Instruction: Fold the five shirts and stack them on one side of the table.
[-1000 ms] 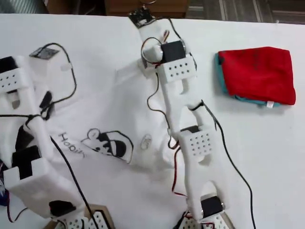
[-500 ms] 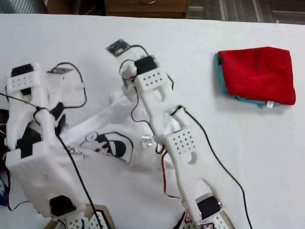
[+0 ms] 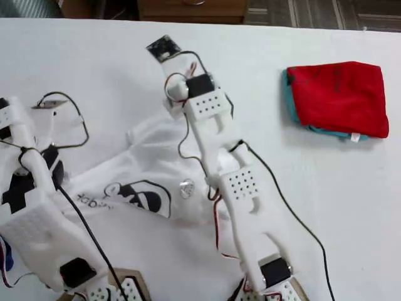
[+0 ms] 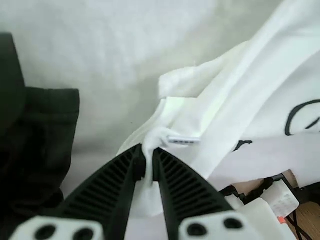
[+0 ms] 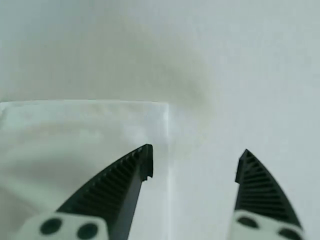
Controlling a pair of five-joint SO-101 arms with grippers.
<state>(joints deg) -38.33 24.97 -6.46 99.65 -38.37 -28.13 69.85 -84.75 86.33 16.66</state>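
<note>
Pincer work centres on the white shirt (image 3: 147,179). In the high view it lies crumpled mid-worktop (image 3: 326,200), and since a second ago the left arm has swung outward, drawing it sideways. The folded red shirt (image 3: 338,97) sits well apart. In the left wrist view, the left pincer (image 4: 148,160) is clamped on a shirt fold. In the right wrist view, the right pincer (image 5: 195,162) stands apart over the shirt's edge, so spreading seems unfinished.
</note>
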